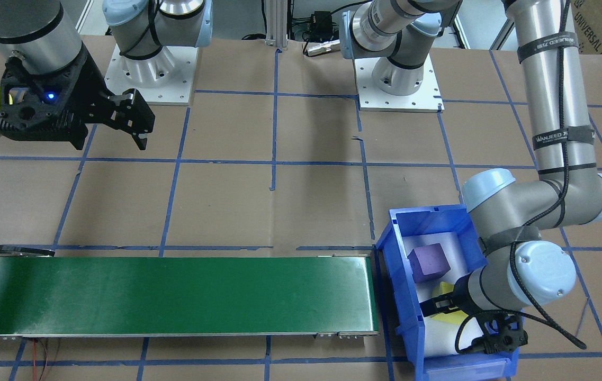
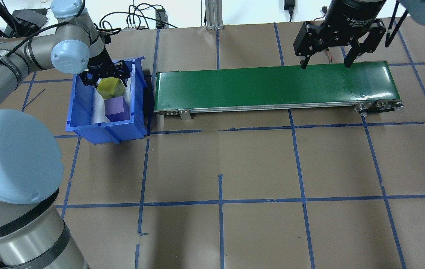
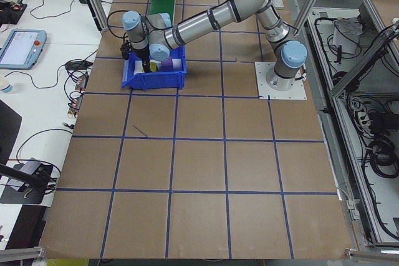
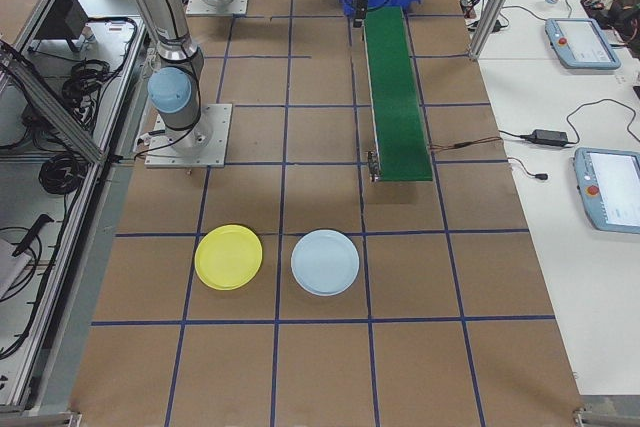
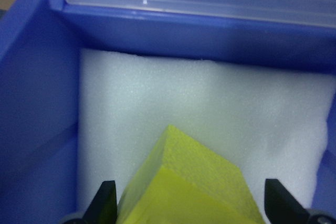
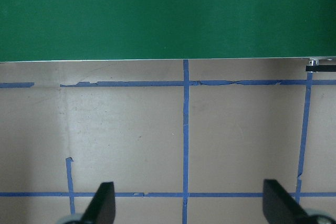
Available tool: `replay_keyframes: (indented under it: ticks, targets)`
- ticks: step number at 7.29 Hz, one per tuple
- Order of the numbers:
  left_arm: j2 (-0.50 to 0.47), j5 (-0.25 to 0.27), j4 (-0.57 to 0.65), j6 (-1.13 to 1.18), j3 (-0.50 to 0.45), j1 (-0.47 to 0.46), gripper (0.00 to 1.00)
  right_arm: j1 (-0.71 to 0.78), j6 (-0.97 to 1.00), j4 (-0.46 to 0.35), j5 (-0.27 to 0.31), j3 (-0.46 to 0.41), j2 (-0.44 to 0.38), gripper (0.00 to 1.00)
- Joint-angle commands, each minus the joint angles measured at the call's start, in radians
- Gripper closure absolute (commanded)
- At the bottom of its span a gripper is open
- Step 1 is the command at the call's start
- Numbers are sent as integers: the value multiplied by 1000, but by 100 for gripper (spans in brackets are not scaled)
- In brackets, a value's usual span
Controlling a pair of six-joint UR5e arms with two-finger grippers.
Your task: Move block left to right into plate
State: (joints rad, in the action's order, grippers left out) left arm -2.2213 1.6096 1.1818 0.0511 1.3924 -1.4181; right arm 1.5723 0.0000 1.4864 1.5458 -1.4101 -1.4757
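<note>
Down in the blue bin [image 2: 85,112] at the left end of the table, the left gripper [image 2: 104,76] is spread wide around the yellow block [image 2: 110,87], one finger on either side and neither pad clearly pressing in, so nothing is held yet. The wrist view shows that block tilted on the white foam [image 5: 210,108], its corner rising between the fingers [image 5: 105,200]. A purple block [image 2: 117,108] sits just beside it in the same bin, untouched. The green conveyor [image 2: 272,87] runs bare from the bin toward the right side, with no block on it. Over its far end the right gripper [image 2: 324,61] hangs open and empty, waiting above the belt edge. The yellow plate [image 4: 229,257] lies well away on the right side of the table, next to a pale blue plate [image 4: 325,262], and neither holds anything. So this looks like the very start: the first pick is being lined up, and the lift, the trip across and the drop into the plate are all still to come.
</note>
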Motion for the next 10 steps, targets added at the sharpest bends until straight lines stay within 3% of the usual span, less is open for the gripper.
replay_keyframes:
  ticks: [1,3,4,6,7,10]
  targets:
    - [19,0,-8,-16,53,-1,0,0,0,0,0,-1,0,0]
    - [34,9,-19,-50,42,-1,68,0,0,0,0,0,0,0]
    - [46,9,-48,-50,40,-1,81,0,0,0,-1,0,0,0]
    - [125,-5,-91,-57,10,-1,81,2,0,0,-1,-1,-6,0]
    - [178,-5,-20,-56,-16,-13,81,2,0,2,-1,0,-6,0]
    - [181,-2,44,-47,-58,-212,81,3,3,0,-3,-13,-8,0]
